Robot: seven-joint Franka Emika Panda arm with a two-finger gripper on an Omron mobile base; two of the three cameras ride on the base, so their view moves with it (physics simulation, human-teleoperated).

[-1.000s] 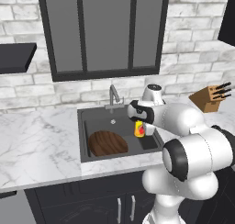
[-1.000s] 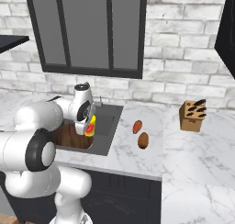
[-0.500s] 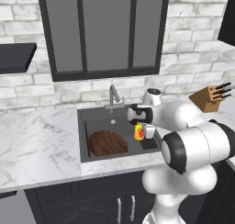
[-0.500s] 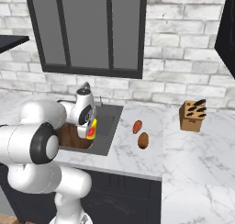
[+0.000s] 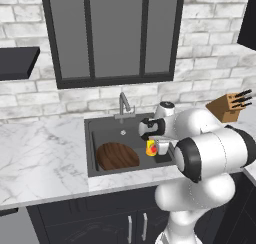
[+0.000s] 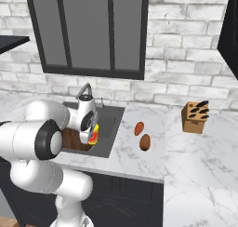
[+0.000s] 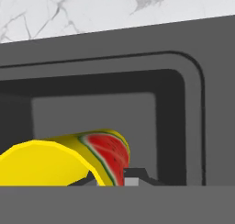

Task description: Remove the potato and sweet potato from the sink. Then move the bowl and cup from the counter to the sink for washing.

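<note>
1. Counter [image 5: 40, 158], left portion: white marble with grey veining. It carries none of the task's items on this side.
2. Sink [image 5: 102, 130]: dark grey recessed basin with the faucet [image 5: 123, 104] at its back rim. The bowl [image 5: 117, 156] lies flat on the basin floor at the left. It is a wide wooden dish, judged rigid and moderately light; its thin rim is the only practical place to take hold.
3. Cup [image 5: 150, 147]: yellow with a watermelon print, held over the right half of the basin, above the floor and apart from the bowl. In the hand view the cup [image 7: 69, 161] sits tilted close against the camera with the sink wall behind it.
4. Gripper [image 5: 152, 144]: the fingers are drawn nearly together and pinch the cup at its rim wall. Judged a thin-wall pinch, which is secure only while the cup hangs straight.
5. Handling of the cup, judged: light, stiff and smooth-sided, so liable to slip or swing. It should be lowered until its base is near the basin floor before it is let go, clear of the bowl.
6. Counter right of the sink, right base view: the sweet potato [image 6: 139, 128] and the potato [image 6: 145, 142] lie just beside each other, out of the basin.
7. Far right: a knife block [image 6: 195, 117] stands near the wall, well apart from the work.
</note>
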